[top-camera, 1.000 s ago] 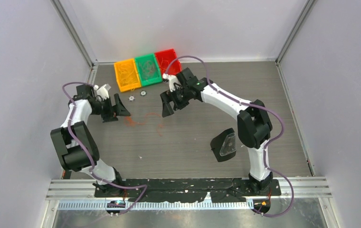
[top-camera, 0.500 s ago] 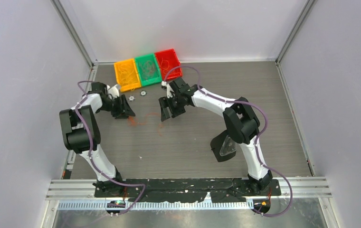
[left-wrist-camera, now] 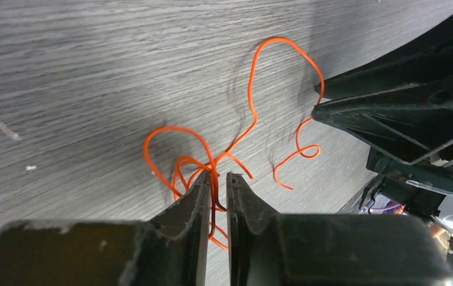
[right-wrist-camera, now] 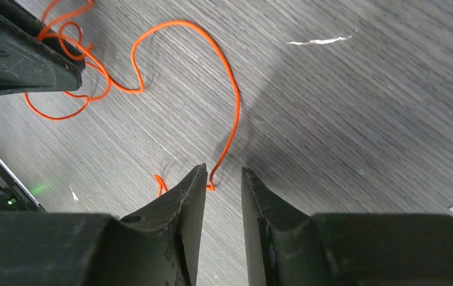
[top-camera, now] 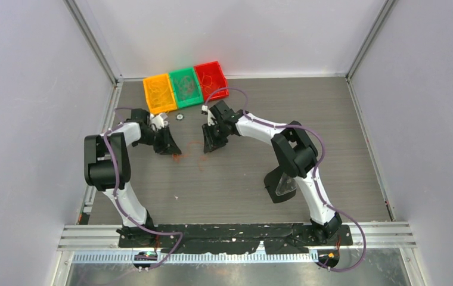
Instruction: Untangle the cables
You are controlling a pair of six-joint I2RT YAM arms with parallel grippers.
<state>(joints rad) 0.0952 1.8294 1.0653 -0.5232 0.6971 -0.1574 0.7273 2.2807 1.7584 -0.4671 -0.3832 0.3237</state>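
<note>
**Both grippers low at the orange cables**

The left gripper [left-wrist-camera: 215, 177] stood low over the surface [top-camera: 242, 185]. Its jaws were almost closed, with several strands of the cables [left-wrist-camera: 278, 39] between them; whether they pinched the strands, I cannot tell. The thin orange cables lay loose between the two arms. The right gripper [right-wrist-camera: 223, 170] had its jaws partly open, with a stretch of one cable in the gap, not pinched.

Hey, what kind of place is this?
Probably a robotics lab test cell: two arms bolted to a grey table, plain panel walls on metal framing, and three small coloured bins.
</note>
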